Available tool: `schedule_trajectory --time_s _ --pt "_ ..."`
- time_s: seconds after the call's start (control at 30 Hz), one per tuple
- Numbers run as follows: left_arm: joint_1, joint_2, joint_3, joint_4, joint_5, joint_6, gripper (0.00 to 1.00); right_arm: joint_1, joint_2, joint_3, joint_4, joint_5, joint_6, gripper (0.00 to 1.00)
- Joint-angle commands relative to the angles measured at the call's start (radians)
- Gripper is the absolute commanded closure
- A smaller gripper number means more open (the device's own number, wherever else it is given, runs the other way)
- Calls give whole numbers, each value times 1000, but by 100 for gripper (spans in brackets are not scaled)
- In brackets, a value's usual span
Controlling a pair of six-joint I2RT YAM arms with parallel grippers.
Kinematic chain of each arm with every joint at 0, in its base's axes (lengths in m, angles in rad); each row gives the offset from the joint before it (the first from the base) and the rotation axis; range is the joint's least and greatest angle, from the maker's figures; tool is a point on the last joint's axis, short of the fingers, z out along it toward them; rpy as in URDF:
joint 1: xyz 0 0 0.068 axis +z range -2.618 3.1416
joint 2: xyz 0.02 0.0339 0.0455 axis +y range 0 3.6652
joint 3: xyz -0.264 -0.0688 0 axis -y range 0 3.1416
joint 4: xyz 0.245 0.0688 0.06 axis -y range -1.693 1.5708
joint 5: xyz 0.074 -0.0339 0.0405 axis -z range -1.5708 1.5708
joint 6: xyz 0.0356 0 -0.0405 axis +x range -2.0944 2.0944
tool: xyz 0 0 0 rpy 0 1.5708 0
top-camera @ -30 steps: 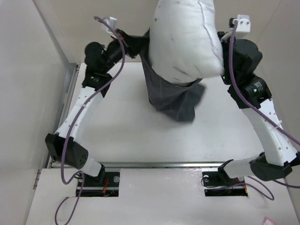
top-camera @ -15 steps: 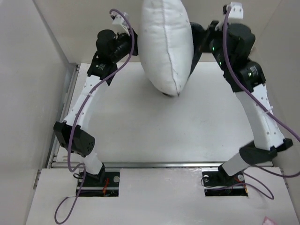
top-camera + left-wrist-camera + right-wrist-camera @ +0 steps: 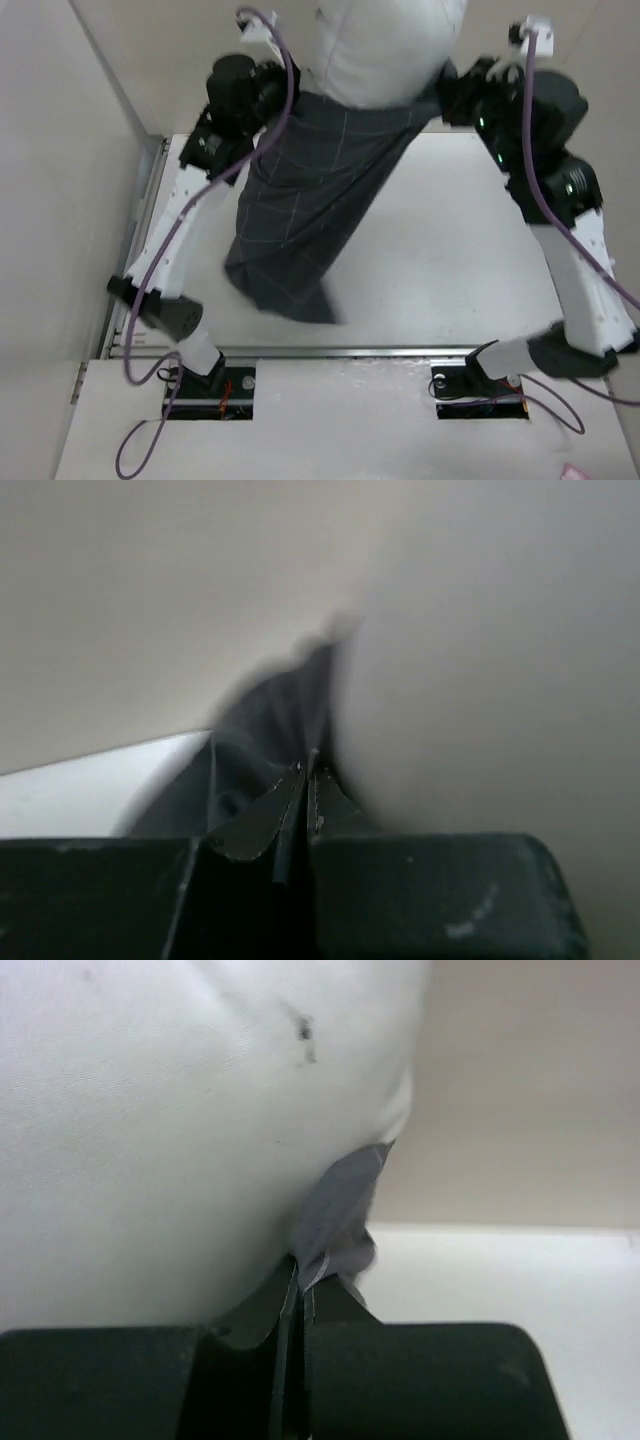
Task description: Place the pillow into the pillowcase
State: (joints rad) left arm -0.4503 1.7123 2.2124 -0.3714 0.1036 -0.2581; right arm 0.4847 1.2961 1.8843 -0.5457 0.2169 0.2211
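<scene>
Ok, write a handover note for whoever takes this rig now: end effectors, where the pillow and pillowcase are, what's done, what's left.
Left end effector: shut on the pillowcase edge.
Right end effector: shut on the opposite edge.
Both hold the case raised over the far side of the table, its closed end hanging toward the near edge.
Pillow: lower part inside the mouth, upper part sticking out.
Done: pillow started in.
To do: work the rest in; the lower case looks limp.
</scene>
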Motion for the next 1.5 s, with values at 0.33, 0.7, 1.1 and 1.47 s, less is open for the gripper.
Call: schedule_trajectory --time_s 0.33,0.7,1.1,1.47 --pt "-86 -129 126 39 5 72 100 9 -143 -148 531 264 -65 100" --pt "-105 -80 222 -32 -31 94 100 25 -177 -182 536 178 -89 100" --pt "-53 15 435 30 -208 85 100 60 -216 -96 389 -340 -131 100" --pt "-251 -381 -247 381 -335 177 100 25 386 891 -209 56 -203 100"
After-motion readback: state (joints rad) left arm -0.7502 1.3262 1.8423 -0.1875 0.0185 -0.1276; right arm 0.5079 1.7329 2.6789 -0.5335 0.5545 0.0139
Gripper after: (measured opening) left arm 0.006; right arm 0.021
